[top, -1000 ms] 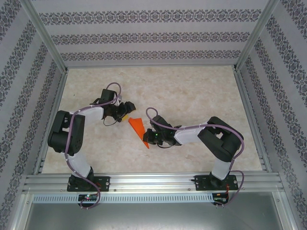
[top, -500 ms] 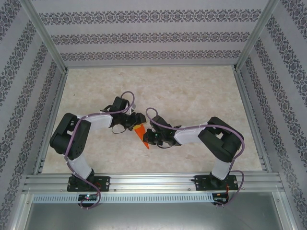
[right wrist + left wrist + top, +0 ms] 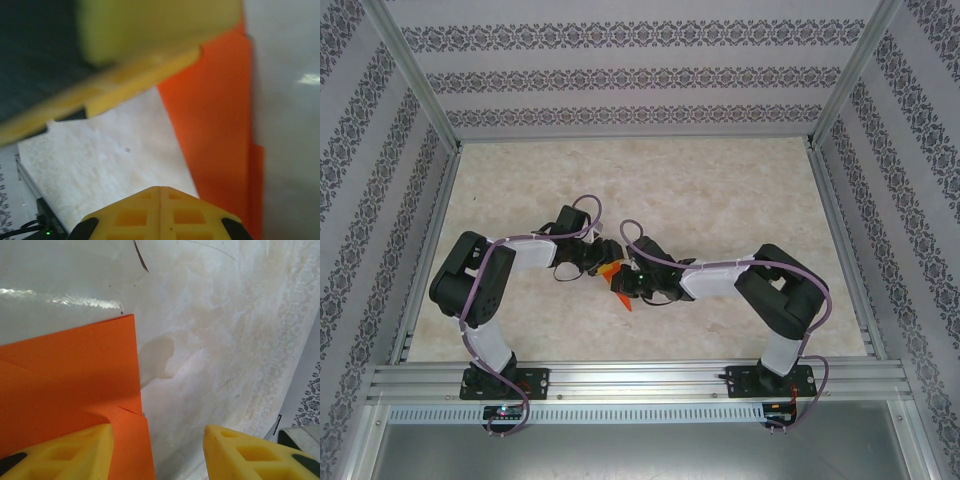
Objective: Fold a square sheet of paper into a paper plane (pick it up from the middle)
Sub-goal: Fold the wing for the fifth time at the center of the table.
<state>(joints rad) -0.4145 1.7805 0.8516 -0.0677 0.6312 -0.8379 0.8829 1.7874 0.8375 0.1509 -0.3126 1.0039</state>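
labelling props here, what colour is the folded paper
The paper is plain bright orange; clearest in the left wrist view.

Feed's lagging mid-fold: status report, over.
Left gripper open, straddling the orange paper's edge. Right gripper shut, close beside it. Paper folded in layers. Grippers crowded together.

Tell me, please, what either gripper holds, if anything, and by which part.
Nothing appears held: the left gripper is open over the orange paper; the right gripper is shut beside it.
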